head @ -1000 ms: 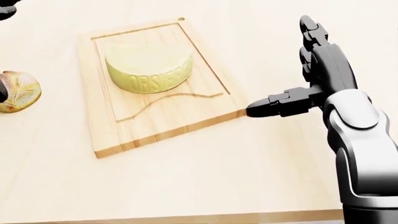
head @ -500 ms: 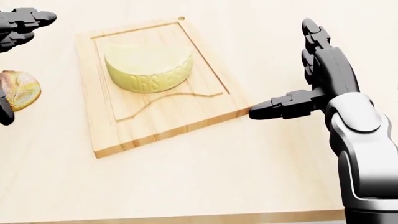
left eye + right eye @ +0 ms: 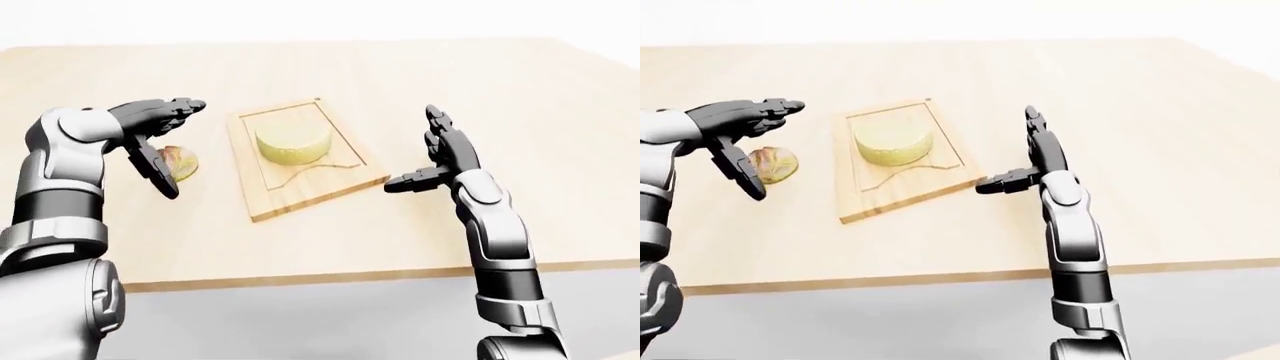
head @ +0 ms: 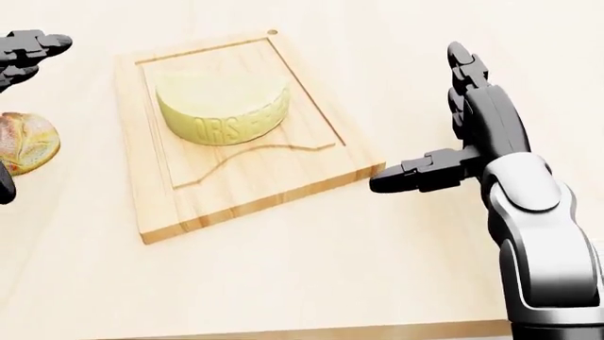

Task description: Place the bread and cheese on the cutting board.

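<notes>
Pale wood runs everywhere: one wide table (image 3: pixel 330 240) with blank white behind it and little on it besides the task's things. Take the board (image 4: pixel 274 191) as the marker. The cheese (image 4: pixel 223 108) already sits on the board, in its upper half, inside the groove. The bread (image 3: pixel 773 164) lies on the table left of the board, apart from it and not yet on it.

The left hand (image 3: pixel 160 142) hangs around the bread with its fingers spread wide, upper fingers above the loaf and the thumb reaching down beside it; whether any finger touches the crust I cannot tell. The right hand (image 4: pixel 444 142) is open too, flat and upright just right of the board, its thumb pointing at the board's lower right corner, holding nothing.

To my eye the risk is in the closing. The loaf is round, so if the fingers meet it off-centre it could roll or squirt away from the board. The right thumb is very near the corner; a small drift could nudge the board and shift the cheese.

Against half a second ago, the right hand has slid a little left and toward the table's near edge, and the left fingers sit a little further out of the head view's left edge.
</notes>
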Motion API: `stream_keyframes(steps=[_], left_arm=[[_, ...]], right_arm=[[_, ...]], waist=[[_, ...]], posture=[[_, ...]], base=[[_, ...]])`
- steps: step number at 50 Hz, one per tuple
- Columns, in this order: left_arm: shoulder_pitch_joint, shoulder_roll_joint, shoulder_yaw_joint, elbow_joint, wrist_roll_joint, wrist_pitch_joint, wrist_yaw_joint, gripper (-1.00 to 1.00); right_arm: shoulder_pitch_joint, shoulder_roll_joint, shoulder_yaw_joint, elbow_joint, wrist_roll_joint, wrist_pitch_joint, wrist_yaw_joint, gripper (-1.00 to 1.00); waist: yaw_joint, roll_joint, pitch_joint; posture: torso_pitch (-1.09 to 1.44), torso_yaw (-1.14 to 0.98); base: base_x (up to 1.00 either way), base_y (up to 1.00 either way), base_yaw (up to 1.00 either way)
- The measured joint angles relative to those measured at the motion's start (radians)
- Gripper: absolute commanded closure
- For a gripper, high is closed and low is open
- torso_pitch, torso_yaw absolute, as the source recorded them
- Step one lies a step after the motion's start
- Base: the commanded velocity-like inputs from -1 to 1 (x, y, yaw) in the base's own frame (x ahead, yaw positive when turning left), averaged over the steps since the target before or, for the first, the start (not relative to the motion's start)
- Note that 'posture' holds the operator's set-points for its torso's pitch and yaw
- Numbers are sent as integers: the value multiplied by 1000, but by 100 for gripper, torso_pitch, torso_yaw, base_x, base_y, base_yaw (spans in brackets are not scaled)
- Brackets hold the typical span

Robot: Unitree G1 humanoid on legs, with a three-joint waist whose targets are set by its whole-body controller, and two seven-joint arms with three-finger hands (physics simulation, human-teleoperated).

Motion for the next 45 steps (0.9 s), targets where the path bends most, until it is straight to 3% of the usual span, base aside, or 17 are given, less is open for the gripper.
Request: stream_keyframes(steps=[19,20,21,23,32,34,36,40,45], left_arm=[[-18,15,-18,114,62,-22,114,-100],[-21,17,-17,120,64,-22,123,-4],[-22,20,-16,125,66,-22,134,46],[-27,26,-14,137,69,-23,157,53],[-18,32,-12,143,73,-36,213,29],[-11,28,-13,146,73,-45,231,45],[-8,22,-14,165,72,-69,268,99],[-41,14,-24,205,90,-74,322,98],[-133,13,-33,211,102,-29,293,98]], right_arm=[[-1,-9,-4,-20,-9,21,11,-100],[1,-5,-3,-18,-9,19,10,-100],[4,-3,0,-19,-10,18,9,-100],[7,1,6,-18,-12,16,9,-100],[17,8,4,-26,-20,10,6,-100],[18,10,7,-25,-22,8,5,-100],[23,4,8,-26,-21,4,12,-100],[3,-17,-9,-51,-21,39,23,-100],[-18,-21,-13,-49,-25,34,19,-100]], waist=[[-3,-3,-1],[-3,-3,-1],[-3,-2,-2],[-3,0,-1],[-3,8,-7],[-2,10,-9],[0,13,-12],[-3,9,-4],[-5,-6,4]], posture=[[0,0],[0,0],[0,0],[0,0],[0,0],[0,0],[0,0],[0,0],[0,0]], base=[[0,0,0],[0,0,0],[0,0,0],[0,0,0],[0,0,0],[0,0,0],[0,0,0],[0,0,0],[0,0,0]])
